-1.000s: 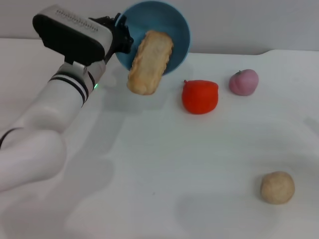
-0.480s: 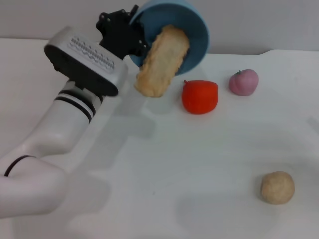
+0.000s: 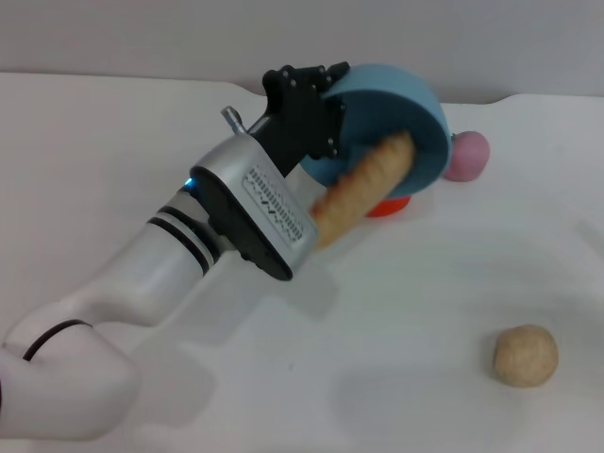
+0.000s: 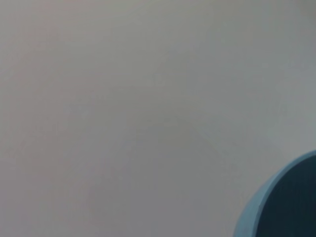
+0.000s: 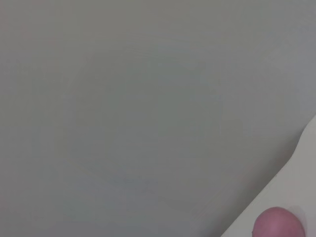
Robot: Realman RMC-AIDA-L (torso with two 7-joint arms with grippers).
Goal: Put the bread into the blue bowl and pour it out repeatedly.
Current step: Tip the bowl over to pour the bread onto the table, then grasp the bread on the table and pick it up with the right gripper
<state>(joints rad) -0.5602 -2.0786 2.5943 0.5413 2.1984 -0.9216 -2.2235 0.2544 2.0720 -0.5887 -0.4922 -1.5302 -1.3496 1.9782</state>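
Blue bowl [image 3: 415, 123]: we find it lifted over the far middle of the white table [image 3: 396, 311], tipped steeply on its side, its rim pinched by the left end effector [image 3: 316, 113]. Bread [image 3: 363, 189]: slanting out of the bowl's mouth, lower end beside the left wrist. Red toy fruit [image 3: 387, 208]: mostly hidden beneath the bowl. Pink ball [image 3: 470, 156]: just behind it. Beige ball [image 3: 525, 355]: near right, well apart. Right end effector: we see none.

Tipped blue bowl [image 3: 415, 127] spills golden bread [image 3: 363, 187] slanting over its rim.
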